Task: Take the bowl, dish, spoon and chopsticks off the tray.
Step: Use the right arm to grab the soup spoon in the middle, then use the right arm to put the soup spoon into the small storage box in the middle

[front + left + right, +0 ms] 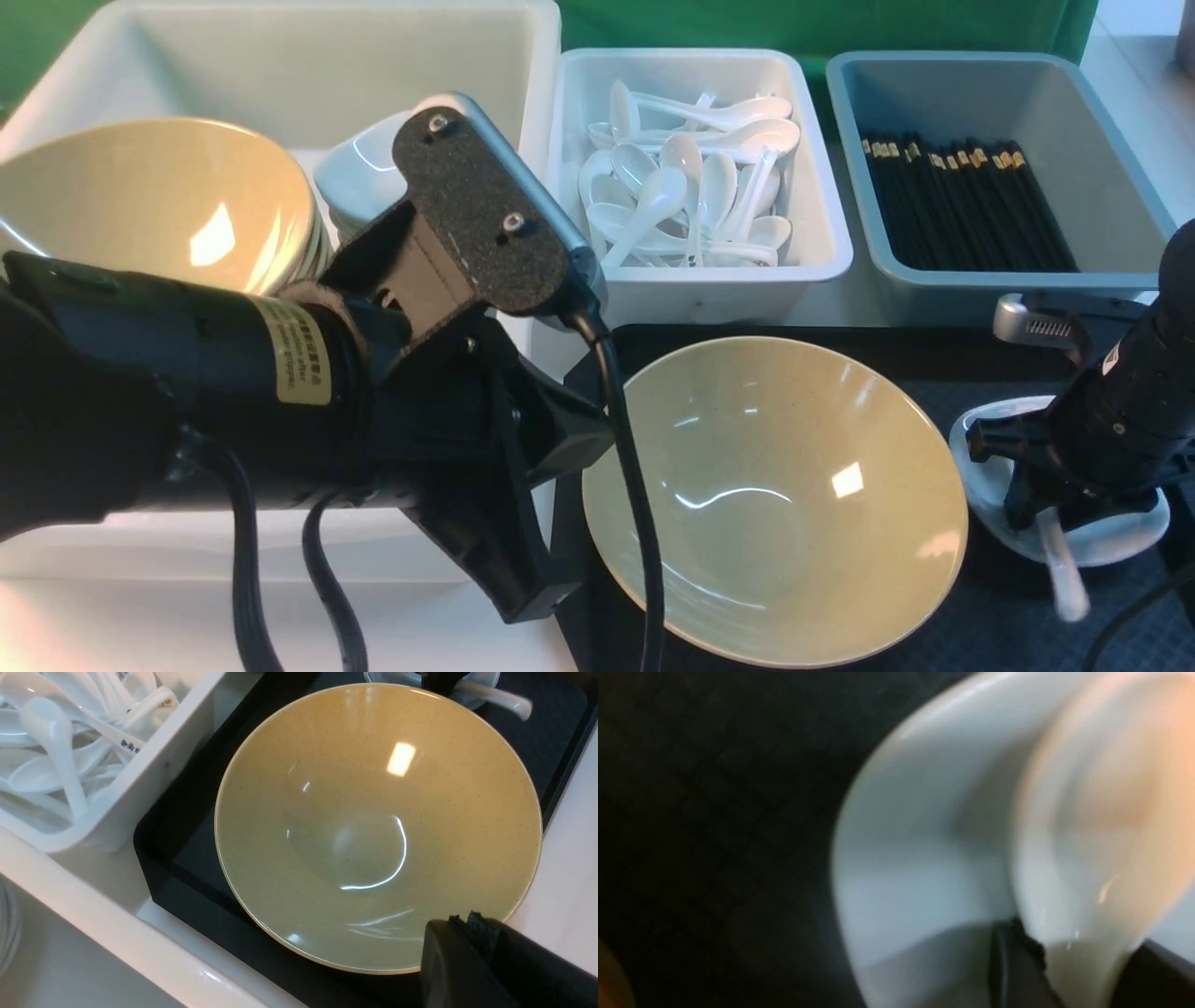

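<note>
The tan-yellow bowl (775, 495) (373, 821) stands on the left half of the black tray (840, 341) (187, 826). My left gripper (537, 593) (467, 919) is shut and empty, its tips well above the bowl's left rim. To the bowl's right on the tray sits the small white dish (980, 467) (915, 858). The white spoon (1064, 569) (1087, 835) lies in it, handle sticking out, blurred. My right gripper (1036, 504) (1080, 952) reaches down into the dish, and its two fingers close on the spoon. No chopsticks are in view on the tray.
Behind the tray stand three tubs. A large white tub (280, 56) at back left holds stacked bowls (159, 196) and white dishes (359, 173). A white tub (822, 252) holds many spoons. A grey-blue tub (1102, 121) holds black chopsticks (962, 205).
</note>
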Available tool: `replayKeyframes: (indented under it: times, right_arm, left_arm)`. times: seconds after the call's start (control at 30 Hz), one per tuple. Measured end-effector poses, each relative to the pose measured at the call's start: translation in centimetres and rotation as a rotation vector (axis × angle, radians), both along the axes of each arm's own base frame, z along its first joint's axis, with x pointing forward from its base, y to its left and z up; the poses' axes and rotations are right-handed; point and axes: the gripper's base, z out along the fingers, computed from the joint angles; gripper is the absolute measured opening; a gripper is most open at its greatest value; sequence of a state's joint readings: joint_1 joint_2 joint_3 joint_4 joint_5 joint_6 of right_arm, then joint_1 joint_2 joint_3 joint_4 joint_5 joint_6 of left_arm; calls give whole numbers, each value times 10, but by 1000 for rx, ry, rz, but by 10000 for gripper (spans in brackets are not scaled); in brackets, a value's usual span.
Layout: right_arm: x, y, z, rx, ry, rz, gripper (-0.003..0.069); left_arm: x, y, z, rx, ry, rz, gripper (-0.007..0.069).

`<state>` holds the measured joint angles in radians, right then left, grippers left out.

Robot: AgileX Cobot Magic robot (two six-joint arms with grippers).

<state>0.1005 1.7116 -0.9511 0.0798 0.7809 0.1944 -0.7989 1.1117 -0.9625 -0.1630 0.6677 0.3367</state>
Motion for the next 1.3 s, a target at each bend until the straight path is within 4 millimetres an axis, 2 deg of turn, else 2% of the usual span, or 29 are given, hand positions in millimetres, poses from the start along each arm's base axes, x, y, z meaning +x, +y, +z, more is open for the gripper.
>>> replayKeyframes:
  times: [0.17,0.27,0.37,0.4,0.5,0.53,0.57,0.63,0.7,0.73,0.8,0.83,0.87,0.9,0.97,1.07,1.1,1.23,1.3]
  right_arm:
    - [4,1,9,-1,-5,78,242]
    - [5,1,29,-4,-51,134,242]
    - [7,7,77,-8,-171,212,242]
    - [7,9,86,-7,-189,219,242]
    - [16,26,131,-6,-313,311,242]
    - [17,28,133,-6,-320,317,242]
    - [23,39,149,-2,-377,356,242]
    - [28,48,160,2,-416,379,242]
    - [43,66,178,17,-505,414,242]
    - [43,66,178,18,-508,413,242]
    - [59,79,188,39,-573,419,242]
    - [76,89,191,58,-629,408,242]
    - [77,90,191,60,-630,406,242]
    - [91,97,194,78,-673,386,242]
    - [112,108,187,105,-708,365,242]
    - [132,116,181,149,-740,341,242]
    - [147,123,175,178,-759,324,242]
    - [173,133,158,204,-774,305,258]
    - [186,138,148,211,-771,298,341]
  left_arm:
    - [0,1,-1,22,-8,-3,-11]
    - [-1,5,-3,78,-7,-7,-11]
    - [-9,19,-1,154,12,15,-11]
    - [-10,22,0,165,9,21,-11]
    - [-16,38,5,206,0,93,-11]
    - [-16,38,5,205,7,99,-11]
    - [-17,45,7,224,7,150,-11]
    - [-17,51,8,233,13,207,-11]
    - [-17,60,8,259,31,305,-11]
    - [-17,61,7,263,34,315,-11]
    - [-13,66,8,249,39,393,-11]
    - [-9,68,10,218,37,428,-11]
    - [-9,68,10,207,33,431,-11]
    - [-4,67,13,146,14,441,-11]
    - [1,62,19,35,-16,424,-11]
    - [3,56,25,-61,-55,391,-11]
    - [4,52,30,-112,-86,366,-11]
    - [7,47,37,-188,-143,339,-11]
    - [8,46,40,-223,-164,336,-11]
